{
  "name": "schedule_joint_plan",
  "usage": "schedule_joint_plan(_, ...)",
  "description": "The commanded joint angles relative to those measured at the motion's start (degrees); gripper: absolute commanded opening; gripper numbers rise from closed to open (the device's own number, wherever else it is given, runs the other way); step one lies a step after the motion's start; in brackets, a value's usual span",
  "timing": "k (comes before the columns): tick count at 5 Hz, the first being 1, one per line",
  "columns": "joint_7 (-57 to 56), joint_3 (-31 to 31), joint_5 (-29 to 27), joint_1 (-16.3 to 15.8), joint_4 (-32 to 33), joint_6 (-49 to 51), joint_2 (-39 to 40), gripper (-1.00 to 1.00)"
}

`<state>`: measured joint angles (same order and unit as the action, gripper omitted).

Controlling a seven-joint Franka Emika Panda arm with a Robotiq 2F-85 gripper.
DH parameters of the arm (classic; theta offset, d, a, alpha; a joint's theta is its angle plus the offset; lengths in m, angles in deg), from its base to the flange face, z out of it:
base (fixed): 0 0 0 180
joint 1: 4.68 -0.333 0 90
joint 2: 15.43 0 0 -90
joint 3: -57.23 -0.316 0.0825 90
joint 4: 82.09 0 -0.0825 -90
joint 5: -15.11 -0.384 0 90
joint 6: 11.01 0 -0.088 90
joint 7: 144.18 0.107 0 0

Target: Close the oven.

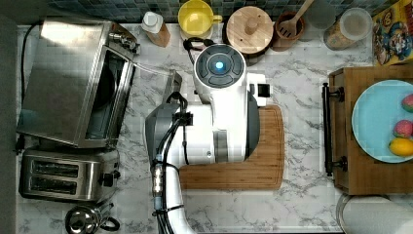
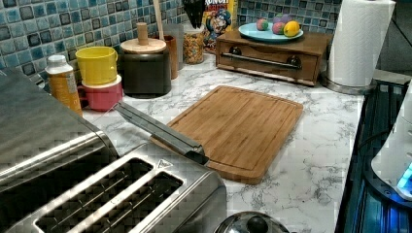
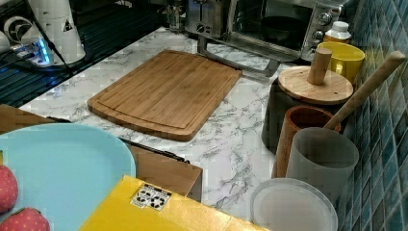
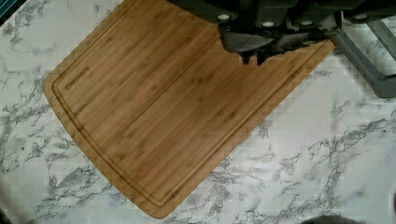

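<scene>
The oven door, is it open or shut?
Open. The oven has its door dropped down flat over the counter, and its dark inside shows.

The arm (image 1: 219,122) enters the top view at about 6 o'clock, its white link rising from the lower edge with black cables strapped along it, then bends at a grey elbow joint toward 3 o'clock. From there the broad white upper body runs toward 12 o'clock and ends in a round dark cap with a blue light. In the wrist view the gripper (image 4: 254,59) hangs from the dark housing at about 1 o'clock, its two short dark fingertips (image 4: 246,57) pointing downward and standing very near each other, seemingly closed with nothing between them, though the narrow gap is hard to judge.
</scene>
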<state>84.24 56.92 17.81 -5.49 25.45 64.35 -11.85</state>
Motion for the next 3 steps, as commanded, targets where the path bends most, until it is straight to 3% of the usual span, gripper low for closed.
schedule_joint_plan(1,-0.1,-0.8,1.8,-0.7,5.3,-5.1,-0.7,-1.0)
schedule_joint_plan(2,-8.6,-1.0,-4.1,0.3,16.5,-15.9,-4.8,-1.0)
schedule_joint_plan(3,-15.9,-1.1,-10.8,0.4,23.4,-23.5,-5.0,-1.0)
